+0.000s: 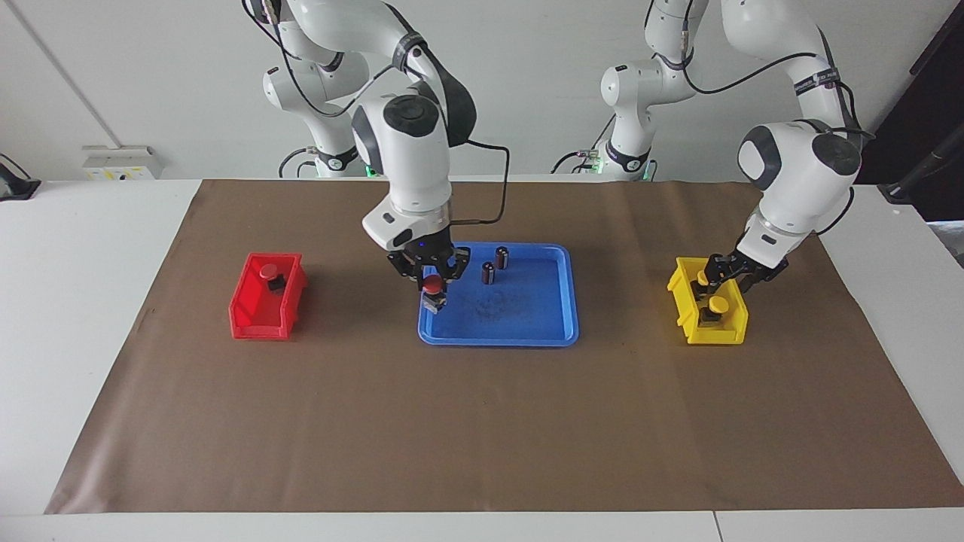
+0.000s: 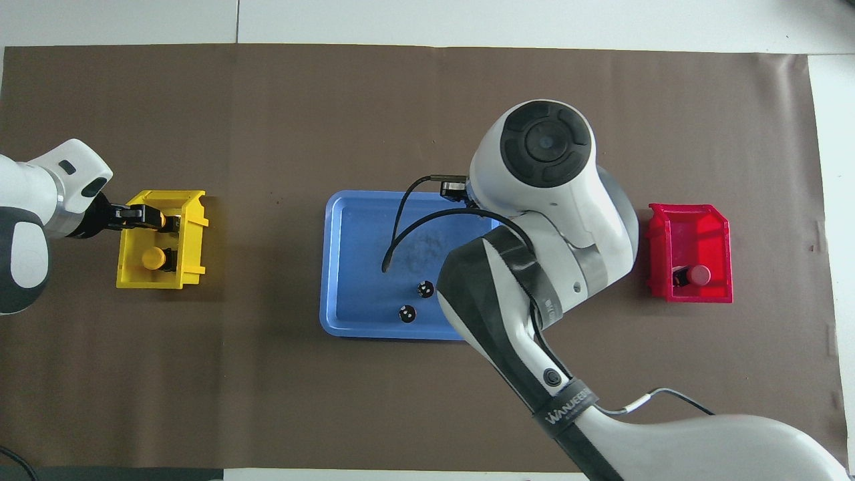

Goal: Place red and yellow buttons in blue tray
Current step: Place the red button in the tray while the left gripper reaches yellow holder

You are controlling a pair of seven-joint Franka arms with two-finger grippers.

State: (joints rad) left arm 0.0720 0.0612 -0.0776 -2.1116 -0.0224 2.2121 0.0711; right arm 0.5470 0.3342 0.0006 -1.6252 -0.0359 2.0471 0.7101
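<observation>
My right gripper (image 1: 433, 280) is shut on a red button (image 1: 432, 285) and holds it high over the blue tray (image 1: 527, 320), at the tray's end toward the right arm. In the overhead view the right arm hides that gripper and button over the tray (image 2: 361, 254). A second red button (image 1: 269, 272) lies in the red bin (image 1: 252, 316); it also shows in the overhead view (image 2: 698, 274). My left gripper (image 1: 724, 277) reaches into the yellow bin (image 1: 715, 333) at one yellow button (image 2: 159, 218). Another yellow button (image 1: 719, 305) sits beside it in the bin.
Two dark upright cylinders (image 1: 501, 257) (image 1: 488, 272) stand in the tray on its side nearer the robots. The red bin (image 2: 691, 220) is toward the right arm's end, the yellow bin (image 2: 133, 277) toward the left arm's end. Brown paper (image 1: 482, 421) covers the table.
</observation>
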